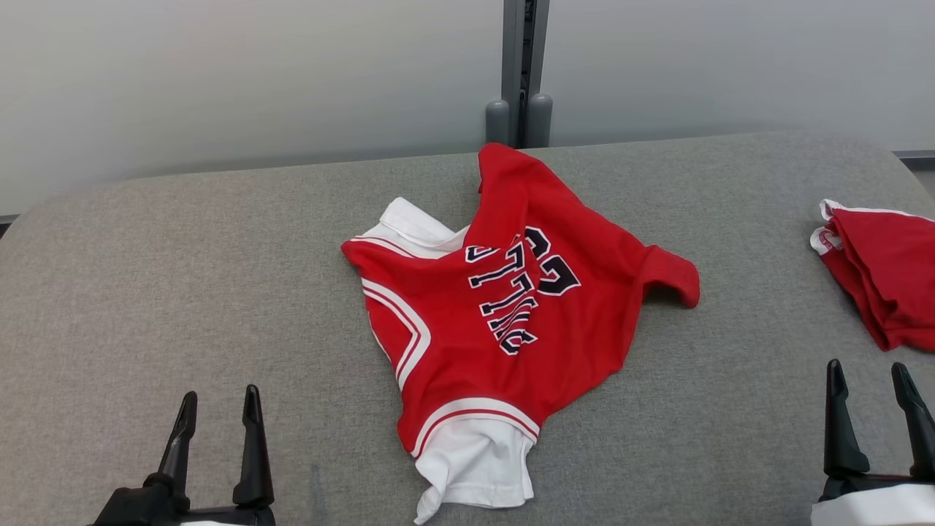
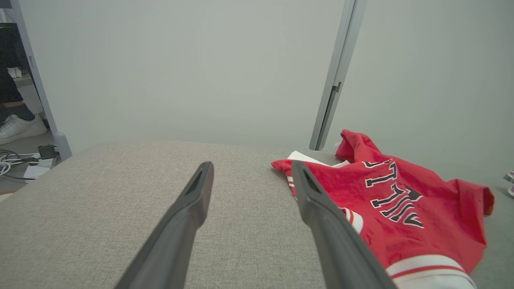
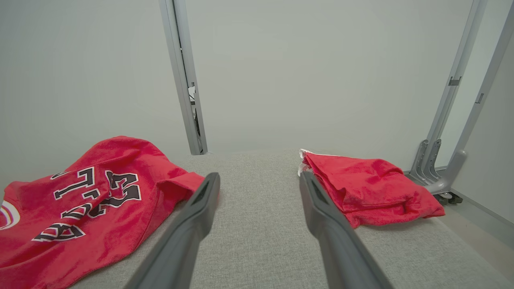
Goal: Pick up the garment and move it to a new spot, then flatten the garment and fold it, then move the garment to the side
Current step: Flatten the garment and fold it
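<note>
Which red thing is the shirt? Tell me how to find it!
Look at the big grey padded table. In its middle lies a crumpled red shirt. Unlike the red bundle at the right edge, it has big dark letters and wide white bands.

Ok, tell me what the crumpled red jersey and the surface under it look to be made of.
The red jersey: soft knit fabric, possibly polyester, matte; it slumps in loose folds. The surface: grey woven upholstery cloth, matte; a fine flecked weave shows, and rounded edges suggest padding.
</note>
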Tool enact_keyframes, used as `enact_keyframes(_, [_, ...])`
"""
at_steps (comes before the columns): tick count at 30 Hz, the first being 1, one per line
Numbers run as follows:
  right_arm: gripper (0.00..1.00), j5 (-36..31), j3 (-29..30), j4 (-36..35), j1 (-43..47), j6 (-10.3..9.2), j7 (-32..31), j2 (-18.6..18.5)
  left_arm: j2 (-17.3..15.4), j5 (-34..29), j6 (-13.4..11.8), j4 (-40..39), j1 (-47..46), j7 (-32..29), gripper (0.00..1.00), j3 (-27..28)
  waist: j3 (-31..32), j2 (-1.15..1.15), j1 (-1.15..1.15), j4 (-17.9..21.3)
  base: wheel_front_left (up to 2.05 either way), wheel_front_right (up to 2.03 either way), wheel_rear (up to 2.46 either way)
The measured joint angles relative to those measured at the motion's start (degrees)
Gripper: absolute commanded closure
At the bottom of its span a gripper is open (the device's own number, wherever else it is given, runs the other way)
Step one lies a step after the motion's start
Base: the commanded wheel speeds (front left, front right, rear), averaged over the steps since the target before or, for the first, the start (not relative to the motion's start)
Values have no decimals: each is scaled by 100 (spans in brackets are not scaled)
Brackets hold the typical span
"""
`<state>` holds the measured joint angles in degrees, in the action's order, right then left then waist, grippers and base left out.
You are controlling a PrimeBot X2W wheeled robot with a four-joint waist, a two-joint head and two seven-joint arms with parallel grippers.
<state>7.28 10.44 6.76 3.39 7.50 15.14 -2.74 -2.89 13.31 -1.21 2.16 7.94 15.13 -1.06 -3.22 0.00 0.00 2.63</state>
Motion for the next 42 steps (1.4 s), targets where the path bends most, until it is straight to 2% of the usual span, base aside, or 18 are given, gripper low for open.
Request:
enact_keyframes(12, [0, 7, -115, 58, -79, 0, -1, 1, 7, 24, 14, -37, 65, 0, 0, -37, 61, 0, 0, -37, 0, 0, 0])
enact_keyframes(29, [0, -118, -391, 103, -42, 0, -1, 0, 8, -142, 164, 389, 215, 0, 0, 78, 344, 0, 0, -121, 0, 0, 0])
enact_keyframes(42, [0, 2, -528, 170, -94, 0, -1, 0, 5, -216, 316, 652, 52, 0, 0, -65, 396, 0, 0, -98, 0, 0, 0])
